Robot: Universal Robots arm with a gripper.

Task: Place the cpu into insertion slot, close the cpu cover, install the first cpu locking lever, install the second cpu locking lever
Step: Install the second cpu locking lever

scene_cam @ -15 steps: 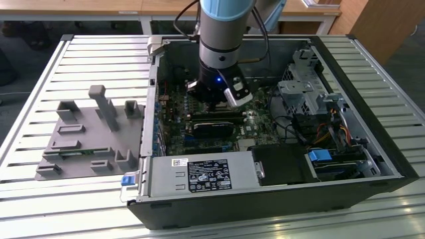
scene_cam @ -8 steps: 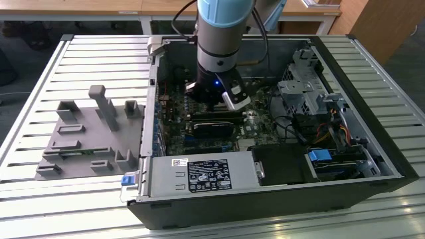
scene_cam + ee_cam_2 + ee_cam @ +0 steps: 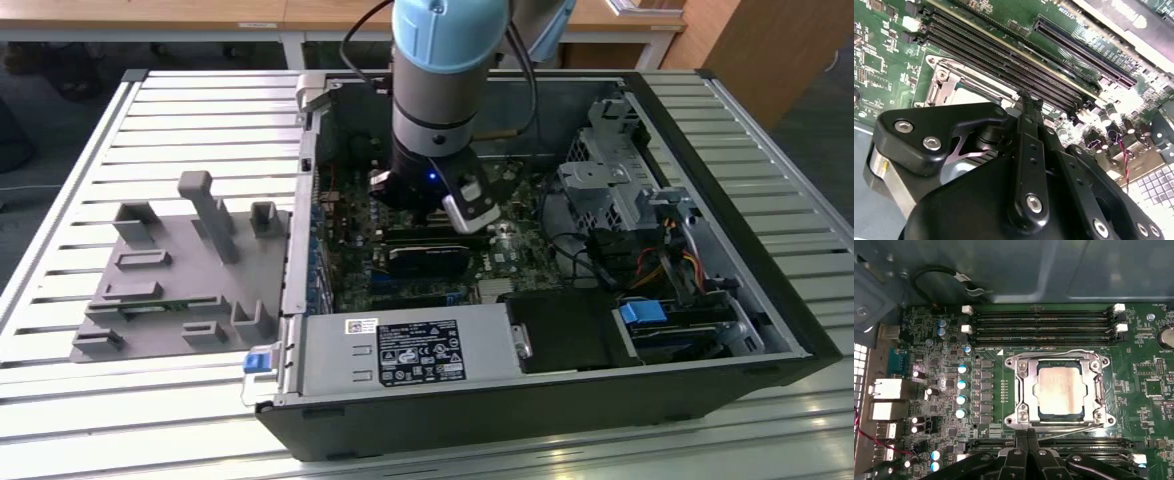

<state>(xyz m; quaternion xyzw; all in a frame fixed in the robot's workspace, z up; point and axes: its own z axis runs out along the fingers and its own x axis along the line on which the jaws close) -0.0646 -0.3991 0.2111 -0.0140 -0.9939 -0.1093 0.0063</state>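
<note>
In the first wrist view the cpu (image 3: pixel 1059 390) lies flat in the insertion slot (image 3: pixel 1061 416), its dull metal face up. The cpu cover (image 3: pixel 1025 371) is down around it. One thin wire lever (image 3: pixel 1054 353) runs along the cover's side nearest the memory slots. A second wire lever (image 3: pixel 1074 426) runs along the opposite side. My gripper (image 3: pixel 1027 432) is shut, its fingertips at one end of that second lever; whether they touch it I cannot tell. In the second wrist view the gripper (image 3: pixel 1024 95) hangs just beside the cover (image 3: pixel 946 85). In the exterior view the gripper (image 3: pixel 434 215) is low inside the computer case.
Long black memory slots (image 3: pixel 1044 322) flank the socket on two sides. Capacitors (image 3: pixel 961 385) stand close by. The open case (image 3: pixel 747 300) holds a drive cage, cables and a power supply (image 3: pixel 400 350). A grey fixture (image 3: pixel 174 270) sits at the exterior view's left.
</note>
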